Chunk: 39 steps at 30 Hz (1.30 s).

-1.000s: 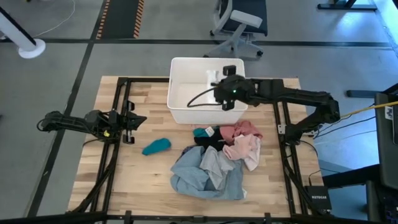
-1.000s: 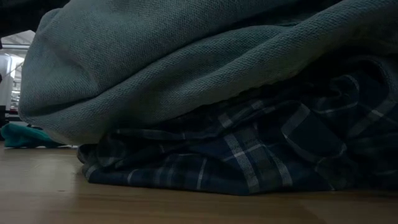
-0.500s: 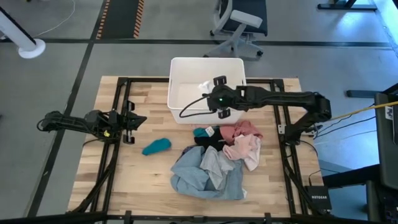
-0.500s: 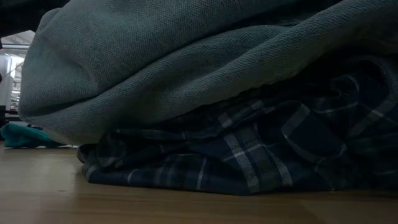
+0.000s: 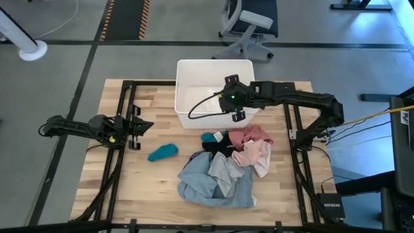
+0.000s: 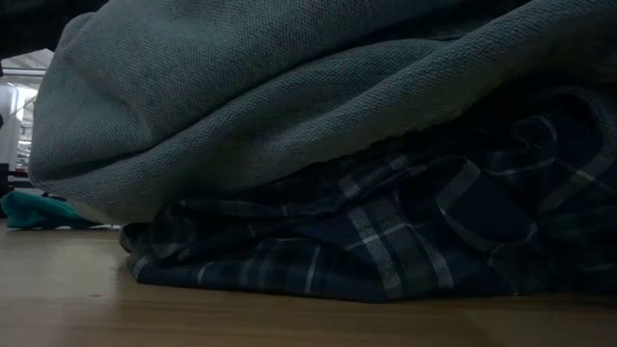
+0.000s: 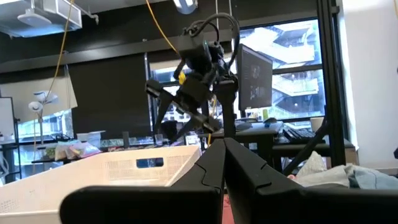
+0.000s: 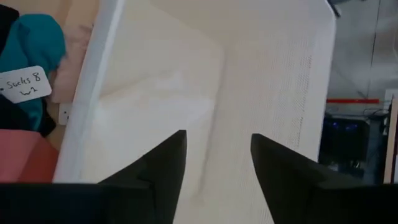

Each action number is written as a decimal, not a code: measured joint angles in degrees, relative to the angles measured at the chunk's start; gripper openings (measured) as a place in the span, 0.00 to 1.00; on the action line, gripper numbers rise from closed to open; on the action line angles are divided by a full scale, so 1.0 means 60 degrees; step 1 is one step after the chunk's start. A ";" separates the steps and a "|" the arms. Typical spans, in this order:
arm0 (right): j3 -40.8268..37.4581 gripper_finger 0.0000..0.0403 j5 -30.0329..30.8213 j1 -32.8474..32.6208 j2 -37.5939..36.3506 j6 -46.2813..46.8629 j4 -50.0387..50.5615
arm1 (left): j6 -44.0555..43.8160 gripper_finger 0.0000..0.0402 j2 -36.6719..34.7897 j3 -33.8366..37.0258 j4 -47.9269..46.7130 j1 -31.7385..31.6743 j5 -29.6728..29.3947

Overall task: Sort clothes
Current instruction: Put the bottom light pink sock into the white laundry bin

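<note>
The clothes lie heaped at the table's middle and near side. A grey-blue shirt [image 5: 217, 184] [image 6: 289, 96] rests on a plaid shirt [image 6: 386, 241], with pink pieces [image 5: 255, 145], a black piece [image 5: 217, 147] and a small teal piece [image 5: 210, 136] [image 8: 37, 43] behind them. Another teal piece [image 5: 162, 152] [image 6: 39, 207] lies alone to the left. My right gripper [image 5: 233, 98] [image 8: 217, 146] hangs open over the inside of the white bin [image 5: 187, 77] [image 8: 273, 74], with nothing between its fingers. My left gripper [image 5: 141, 126] [image 7: 221, 149] waits shut at the table's left.
A paper tag [image 8: 25, 84] with handwriting lies on the small teal piece just outside the bin's near wall. Black frame rails [image 5: 126, 103] run along both sides of the wooden table [image 5: 155, 194]. An office chair [image 5: 249, 26] stands beyond the far edge.
My right gripper has stayed over the bin, shifting toward the table's left and near side and then a little back. A white piece that showed at its fingers a second ago no longer stands out against the bin's white floor.
</note>
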<state>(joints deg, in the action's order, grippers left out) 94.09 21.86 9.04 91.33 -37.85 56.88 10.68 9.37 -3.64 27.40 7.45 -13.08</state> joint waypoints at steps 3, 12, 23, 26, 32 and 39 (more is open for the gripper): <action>0.0476 0.52 -0.0050 -0.0104 -0.0004 0.0265 0.0781 | -0.0018 0.00 0.0000 0.0000 0.0004 -0.0001 0.0000; 0.1782 0.52 -0.0082 -0.1745 -0.0015 0.1033 0.2164 | 0.0190 0.00 -0.0002 0.0000 -0.0072 0.0000 0.0000; 0.2155 0.52 -0.0076 -0.4725 -0.0015 0.3632 0.3530 | 0.0474 0.00 -0.0004 0.0000 -0.0062 -0.0001 0.0000; 0.2101 0.52 0.0273 -0.5565 -0.0015 0.4675 0.4072 | 0.0481 0.00 -0.0004 0.0000 -0.0058 -0.0001 0.0000; 0.1485 0.52 0.1170 -0.7244 -0.0015 0.6700 0.4827 | 0.0469 0.00 -0.0002 0.0000 -0.0057 -0.0001 0.0000; -0.0554 0.52 0.1288 -0.8480 -0.0015 0.8968 0.4788 | -0.0064 0.00 -0.0001 0.0000 -0.0379 0.0002 0.0001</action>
<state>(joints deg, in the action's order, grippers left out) 90.77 29.58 -41.84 91.24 15.96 85.61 10.29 9.36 -3.64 25.13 7.46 -13.07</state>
